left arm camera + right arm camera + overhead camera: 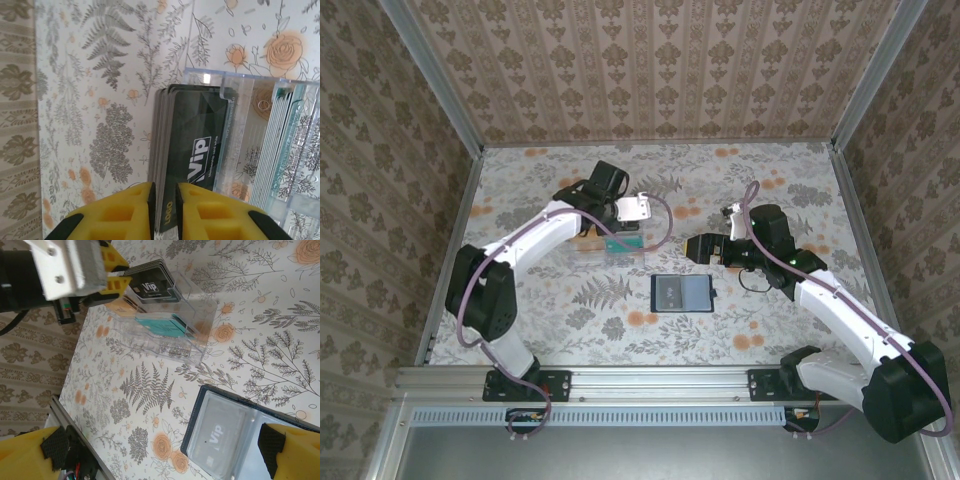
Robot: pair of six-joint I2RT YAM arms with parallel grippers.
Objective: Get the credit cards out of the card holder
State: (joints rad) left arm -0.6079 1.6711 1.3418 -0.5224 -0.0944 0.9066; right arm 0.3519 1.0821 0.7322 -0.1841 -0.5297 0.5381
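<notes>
The card holder lies open and flat on the table, dark navy with clear sleeves. In the right wrist view, the card holder has a grey "Vip" credit card still in its sleeve. My right gripper hovers open well above the table, and in the top view the right gripper sits behind the holder. My left gripper is partly open above a stack of black credit cards standing in a clear box. The top view shows the left gripper over that box.
The clear plastic box stands behind and to the left of the holder, with teal cards and orange cards in its other compartments. Patterned walls enclose the table on three sides; a metal rail runs along the near edge.
</notes>
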